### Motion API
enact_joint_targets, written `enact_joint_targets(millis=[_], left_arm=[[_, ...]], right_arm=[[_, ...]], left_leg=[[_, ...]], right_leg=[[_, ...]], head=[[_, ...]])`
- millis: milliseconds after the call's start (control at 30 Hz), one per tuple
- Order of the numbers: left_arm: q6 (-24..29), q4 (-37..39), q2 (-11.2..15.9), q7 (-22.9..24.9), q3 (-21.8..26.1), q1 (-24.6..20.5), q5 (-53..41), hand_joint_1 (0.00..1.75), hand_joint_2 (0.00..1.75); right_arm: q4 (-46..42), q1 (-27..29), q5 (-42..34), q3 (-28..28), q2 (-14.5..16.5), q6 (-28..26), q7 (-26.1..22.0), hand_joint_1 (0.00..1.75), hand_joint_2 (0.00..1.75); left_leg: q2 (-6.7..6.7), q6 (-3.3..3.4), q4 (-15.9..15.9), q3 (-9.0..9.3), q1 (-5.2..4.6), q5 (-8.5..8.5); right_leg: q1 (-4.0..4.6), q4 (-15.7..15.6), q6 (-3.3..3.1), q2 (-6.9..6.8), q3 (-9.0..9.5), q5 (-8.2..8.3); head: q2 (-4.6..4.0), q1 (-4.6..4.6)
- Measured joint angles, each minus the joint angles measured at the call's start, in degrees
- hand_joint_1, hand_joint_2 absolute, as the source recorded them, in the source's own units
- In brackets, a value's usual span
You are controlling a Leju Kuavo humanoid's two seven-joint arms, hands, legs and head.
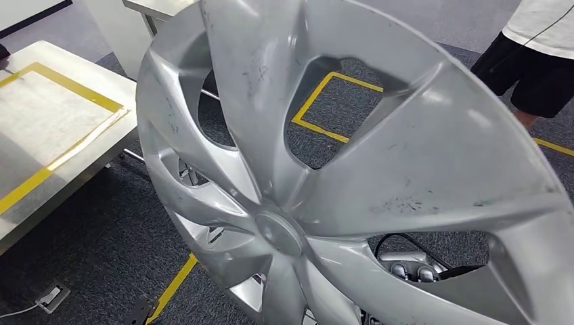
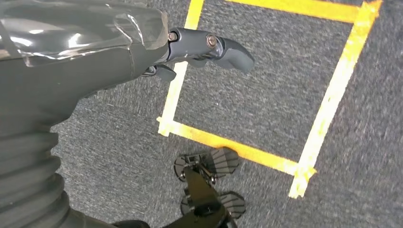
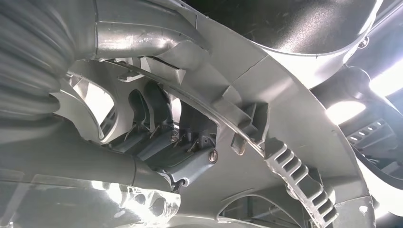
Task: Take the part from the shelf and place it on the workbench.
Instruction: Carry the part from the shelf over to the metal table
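Silver wheel cover (image 1: 325, 156) fills the head view, carried by the right hand (image 3: 166, 142) hooked through its rim, beside the desk (image 1: 40, 122). Left hand (image 2: 204, 50) hangs empty, fingers apart. One-handed, the cover may swing, slip, or clip the desk edge.

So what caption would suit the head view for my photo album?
A silver wheel cover carried over grey carpet, the workbench with its yellow-taped rectangle waiting to the left.
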Motion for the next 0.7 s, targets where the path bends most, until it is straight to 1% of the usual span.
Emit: enact_joint_targets(millis=[67,100,133,167,233,267,300,333,367,400,433,467,533,567,600,633,667,700], left_arm=[[0.0,-0.1,0.1,0.0,0.1,0.0,-0.1,0.0,1.75],[0.0,-0.1,0.1,0.0,0.2,0.0,-0.1,0.0,1.75],[0.0,-0.2,0.0,0.0,0.2,0.0,-0.2,0.0,1.75],[0.0,-0.2,0.0,0.0,0.3,-0.1,-0.3,0.0,1.75],[-0.1,-0.3,-0.2,0.0,0.5,-0.1,-0.4,0.0,1.75],[-0.2,-0.3,-0.3,0.1,0.6,0.0,-0.4,0.0,1.75],[-0.2,-0.3,-0.4,0.1,0.7,0.0,-0.5,0.0,1.75],[-0.2,-0.3,-0.5,0.1,0.7,0.0,-0.5,0.0,1.75],[-0.3,-0.3,-0.6,0.1,0.8,0.0,-0.5,0.0,1.75],[-0.4,-0.3,-0.7,0.1,0.8,0.0,-0.6,0.0,1.75],[-0.4,-0.3,-0.7,0.1,0.8,0.0,-0.8,0.0,1.75],[-0.5,-0.3,-0.8,0.1,0.9,0.0,-1.0,0.0,1.75],[-0.6,-0.3,-0.9,0.2,1.2,0.2,-1.5,0.0,1.75],[-0.7,-0.3,-0.9,0.2,1.3,0.3,-1.6,0.0,1.75],[-0.7,-0.3,-0.9,0.2,1.4,0.4,-1.6,0.0,1.75],[-0.6,-0.3,-0.9,0.3,1.5,0.4,-1.8,0.0,1.75],[-0.6,-0.3,-0.9,0.3,1.7,0.4,-2.0,0.0,1.75],[-0.5,-0.3,-0.9,0.4,1.9,0.4,-2.3,0.0,1.75]], right_arm=[[-0.1,-0.1,0.0,0.0,0.0,0.0,0.0,1.24,1.75],[-0.1,-0.1,0.0,0.0,0.0,0.0,0.0,1.24,1.75],[-0.2,-0.1,0.0,0.0,0.0,0.0,0.0,1.24,1.75],[-0.2,-0.1,0.0,0.0,0.0,0.0,0.0,1.24,1.75],[-0.2,-0.1,0.1,0.0,-0.1,0.0,0.1,1.24,1.75],[-0.2,-0.1,0.1,0.0,-0.1,0.0,0.1,1.24,1.75],[-0.2,-0.1,0.2,0.0,-0.1,0.0,0.1,1.24,1.75],[-0.2,-0.1,0.2,0.0,-0.2,0.0,0.1,1.24,1.75],[-0.2,-0.1,0.2,0.0,-0.2,0.0,0.2,1.24,1.75],[-0.2,-0.1,0.2,0.0,-0.2,0.0,0.2,1.24,1.75],[-0.3,-0.2,0.2,0.0,-0.2,0.0,0.2,1.24,1.75],[-0.3,-0.2,0.2,0.0,-0.2,0.0,0.2,1.24,1.75],[-0.3,-0.2,0.2,0.0,-0.2,0.0,0.2,1.24,1.75],[-0.3,-0.2,0.2,0.0,-0.1,0.0,0.2,1.24,1.75],[-0.3,-0.2,0.2,0.0,-0.1,0.0,0.2,1.24,1.75],[-0.4,-0.2,0.2,0.0,0.0,0.0,0.2,1.24,1.75],[-0.4,-0.2,0.2,0.0,0.0,0.0,0.2,1.24,1.75],[-0.4,-0.2,0.2,0.0,0.1,0.0,0.2,1.24,1.75]], left_leg=[[-0.73,0.49,-0.5,0.38,0.07,0.3],[-1.08,0.81,-0.9,0.69,0.22,0.54],[-1.42,1.09,-1.2,1.0,0.4,0.79],[-1.77,1.27,-1.4,1.11,0.53,0.95],[-2.59,1.45,-1.4,1.07,0.52,0.98],[-3.02,1.45,-1.4,1.07,0.52,0.97],[-3.48,1.44,-1.3,1.08,0.54,0.94],[-3.94,1.37,-1.2,1.1,0.58,0.89],[-4.42,1.21,-1.0,1.1,0.65,0.79],[-4.87,0.95,-0.8,1.02,0.65,0.62],[-5.24,0.63,-0.4,0.89,0.62,0.41],[-5.52,0.28,-0.2,0.73,0.6,0.28],[-5.79,-0.29,-0.1,0.47,0.66,0.21],[-5.73,-0.55,-0.1,0.41,0.79,0.15],[-5.29,-0.82,0.4,0.16,0.86,-0.27],[-4.61,-1.13,1.9,-0.5,0.96,-1.22],[-3.82,-1.43,4.5,-1.71,1.07,-2.71],[-3.07,-1.71,8.1,-3.43,1.14,-4.47]], right_leg=[[-0.03,0.0,0.44,-0.37,0.02,-0.16],[-0.05,0.6,0.6,-0.12,-0.24,-0.55],[-0.06,2.2,0.59,0.34,-1.0,-1.38],[-0.12,5.1,0.47,0.9,-2.44,-2.64],[-0.19,12.5,0.37,1.49,-6.23,-5.26],[-0.25,15.0,0.57,1.57,-7.61,-5.78],[-0.36,15.3,0.97,1.62,-7.98,-5.4],[-0.51,13.3,1.48,1.69,-7.24,-4.23],[-0.72,9.5,2.01,1.91,-5.56,-2.56],[-0.87,5.7,2.27,2.32,-3.81,-1.09],[-0.95,2.7,2.23,2.62,-2.38,0.01],[-0.9,1.0,1.95,2.84,-1.54,0.58],[-0.63,0.5,1.09,2.69,-1.35,0.82],[-0.67,0.4,0.77,2.55,-1.32,0.92],[-0.77,0.3,0.49,2.41,-1.24,0.99],[-0.89,0.2,0.17,2.25,-1.14,1.03],[-0.98,0.1,-0.07,2.07,-1.05,1.02],[-0.9,0.1,-0.25,1.88,-1.01,0.96]], head=[[0.0,0.01],[0.0,0.04],[0.0,0.09],[0.0,0.14],[0.0,0.19],[0.0,0.19],[0.0,0.19],[0.0,0.19],[0.0,0.2],[0.0,0.19],[0.0,0.18],[0.0,0.15],[0.0,0.13],[0.0,0.13],[0.0,0.08],[0.0,-0.03],[0.0,-0.13],[0.0,-0.23]])
